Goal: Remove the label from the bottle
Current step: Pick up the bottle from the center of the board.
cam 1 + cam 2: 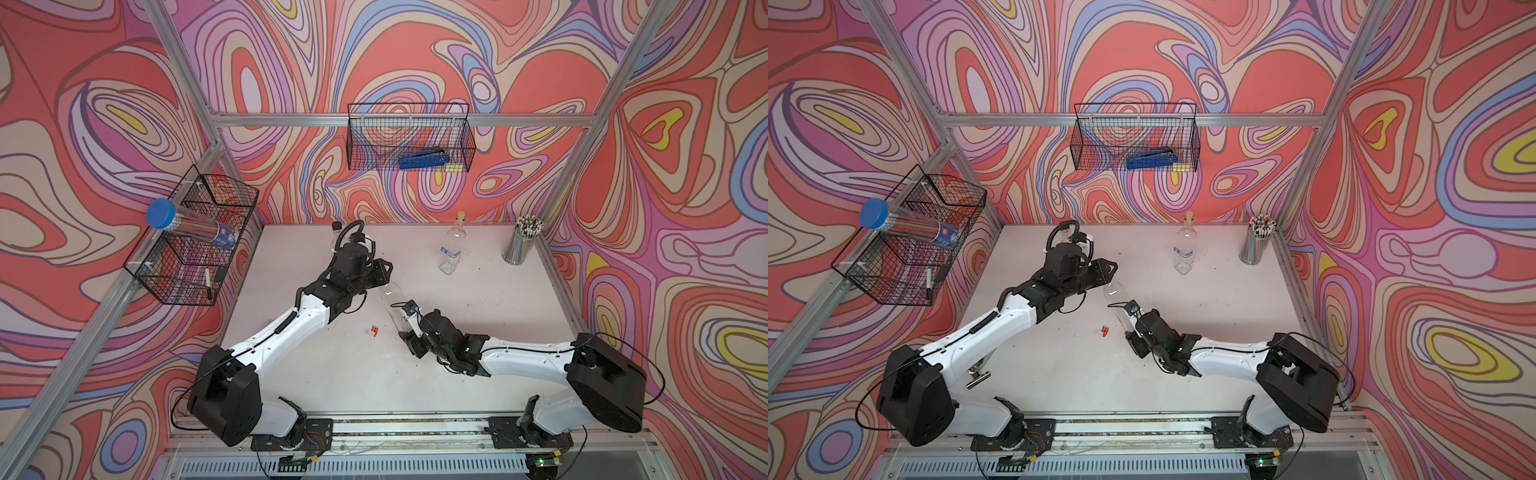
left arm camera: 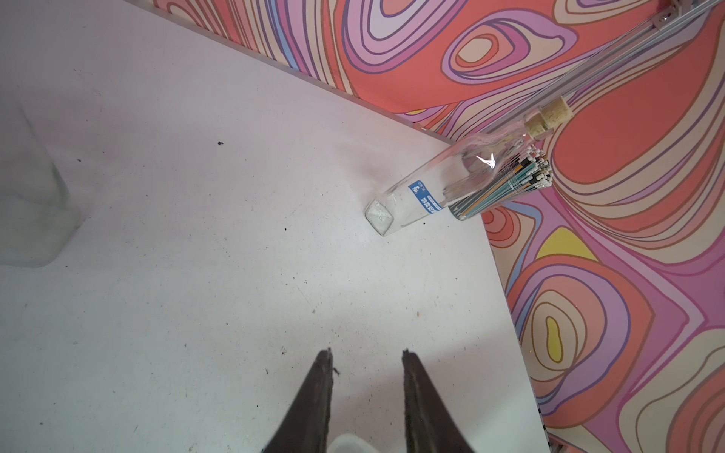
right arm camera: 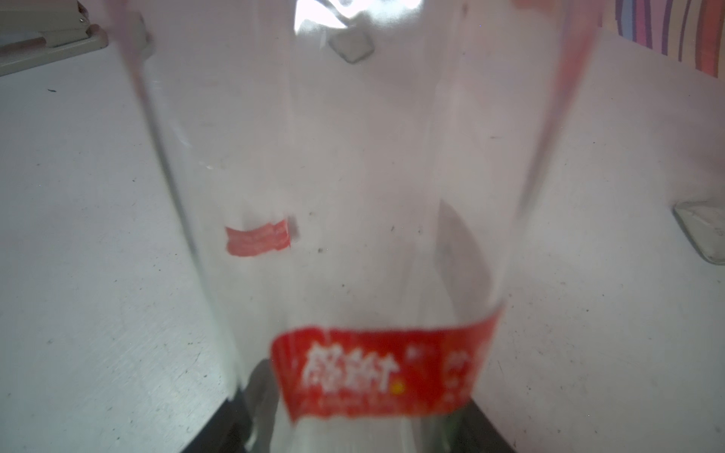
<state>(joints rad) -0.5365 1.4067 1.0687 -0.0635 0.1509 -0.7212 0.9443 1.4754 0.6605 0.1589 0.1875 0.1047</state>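
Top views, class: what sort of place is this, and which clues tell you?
Most likely a robotics lab work cell: a left arm and a right arm mounted on a rail beside a white table, boxed in by an aluminium frame with a wire basket hung on it.

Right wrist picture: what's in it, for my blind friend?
A clear bottle, held in the robot's right hand, fills the view. It has a red label with white writing; a small red scrap lies on the table behind.
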